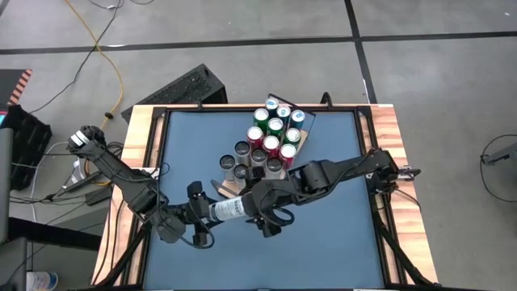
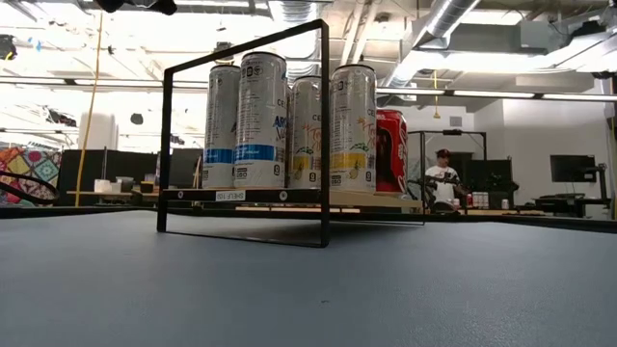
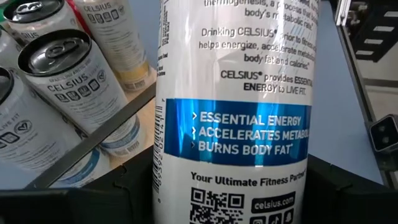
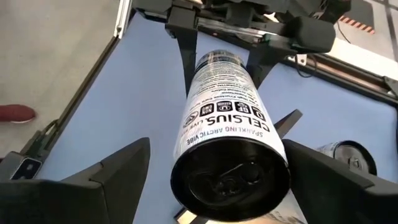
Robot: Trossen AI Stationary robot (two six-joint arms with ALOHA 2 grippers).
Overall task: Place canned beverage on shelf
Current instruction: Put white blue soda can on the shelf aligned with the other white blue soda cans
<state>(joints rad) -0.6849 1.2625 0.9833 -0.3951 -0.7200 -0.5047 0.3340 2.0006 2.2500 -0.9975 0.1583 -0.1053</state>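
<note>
The left gripper (image 1: 212, 212) holds a can (image 1: 229, 209) lying on its side above the blue tabletop (image 1: 323, 242), near the middle and just nearer than the shelf (image 1: 305, 139). Its jaws pinch the can's bottom end; in the right wrist view the can (image 4: 227, 143) runs from those dark fingers (image 4: 186, 53) toward the camera, its top end nearest. The right gripper (image 1: 271, 217) sits at the can's top end with jaws spread wide on either side, not touching it.

The shelf stands at the far middle of the tabletop, a light-wood board with a black wire rail (image 2: 322, 135), carrying upright cans (image 1: 275, 125). A few more cans (image 1: 241, 160) stand on its left part. In the low view a person (image 2: 442, 178) sits in the room beyond.
</note>
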